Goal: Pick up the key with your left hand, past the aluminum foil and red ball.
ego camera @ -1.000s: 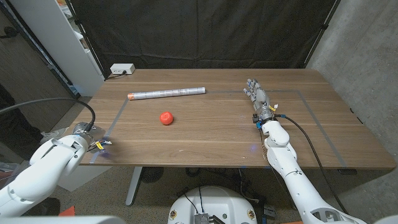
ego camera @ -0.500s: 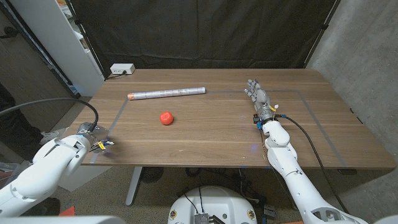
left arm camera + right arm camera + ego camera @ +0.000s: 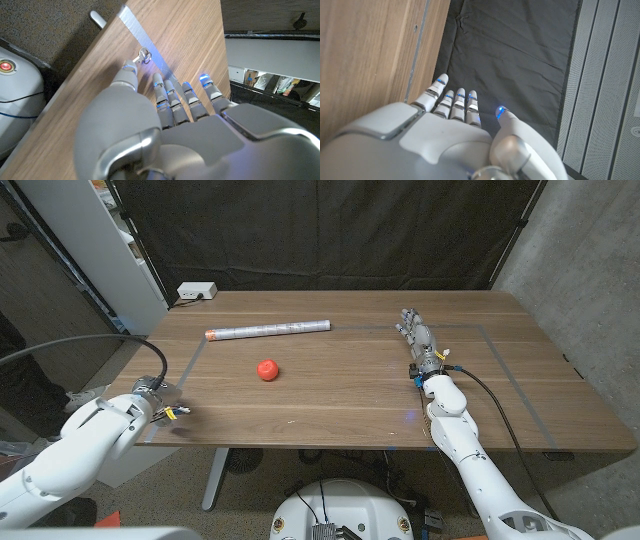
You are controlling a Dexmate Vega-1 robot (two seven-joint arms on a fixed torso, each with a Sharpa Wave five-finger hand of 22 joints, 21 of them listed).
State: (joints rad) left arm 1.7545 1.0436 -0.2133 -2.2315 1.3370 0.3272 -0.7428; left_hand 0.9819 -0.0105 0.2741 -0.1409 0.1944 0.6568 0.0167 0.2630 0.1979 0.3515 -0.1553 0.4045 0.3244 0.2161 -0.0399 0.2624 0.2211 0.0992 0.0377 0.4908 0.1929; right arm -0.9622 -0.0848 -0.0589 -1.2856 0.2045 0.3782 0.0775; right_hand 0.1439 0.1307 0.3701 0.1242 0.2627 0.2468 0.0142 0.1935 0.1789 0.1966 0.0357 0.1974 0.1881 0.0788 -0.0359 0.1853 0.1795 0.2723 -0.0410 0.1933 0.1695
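A small silver key [image 3: 144, 55] with a ring lies just beside the grey tape strip near the table's left front edge. My left hand [image 3: 158, 404] hovers at that corner with its fingers [image 3: 172, 100] stretched out and apart. The thumb tip sits just short of the key, and nothing is held. Further in on the table lie the red ball [image 3: 266, 369] and, beyond it, the aluminum foil roll [image 3: 268, 330]. My right hand [image 3: 419, 345] stays on the right side of the table, fingers [image 3: 455, 102] straight and holding nothing.
A grey tape outline [image 3: 190, 365] marks a rectangle on the wooden table. A white power box [image 3: 196, 291] sits at the back left corner. A black curtain hangs behind the table and a white shelf unit stands to the left.
My left hand has slid a little to the right and inward over the table's front left corner. The right hand has shifted slightly to the right; the ball and foil have not moved.
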